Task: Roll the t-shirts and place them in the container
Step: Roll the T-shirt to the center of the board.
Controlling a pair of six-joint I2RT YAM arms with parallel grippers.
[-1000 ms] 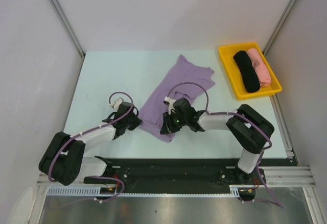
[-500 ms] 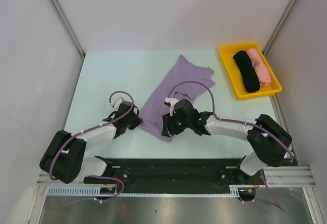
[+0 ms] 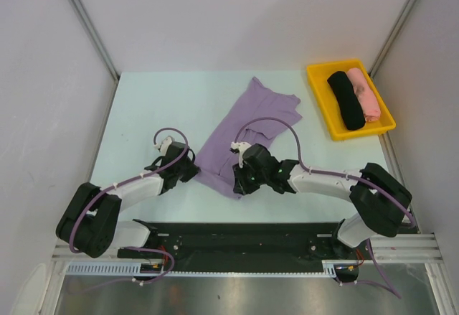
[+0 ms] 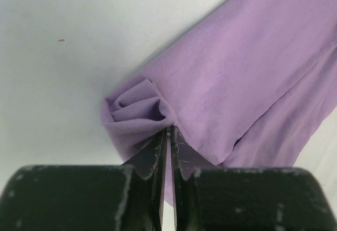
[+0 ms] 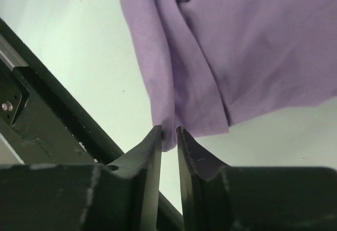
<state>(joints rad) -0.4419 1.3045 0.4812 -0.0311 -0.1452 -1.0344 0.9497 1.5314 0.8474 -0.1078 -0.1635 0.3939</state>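
Observation:
A lavender t-shirt lies folded into a long strip, running diagonally from the far middle of the table toward the near edge. My left gripper is at the strip's near left corner. In the left wrist view that gripper is shut on a bunched fold of the t-shirt. My right gripper is at the near right corner. In the right wrist view the gripper stands narrow, not yet shut, at the corner tip of the t-shirt.
A yellow tray at the far right holds a rolled black bundle and a pink bundle. The black base rail runs along the table's near edge, on the near side of the right gripper. White walls close in both sides.
My right gripper opened, shifted slightly right and nearer, and is closing again at the shirt's near corner; its elbow swung out to the right. The left arm has stayed put.

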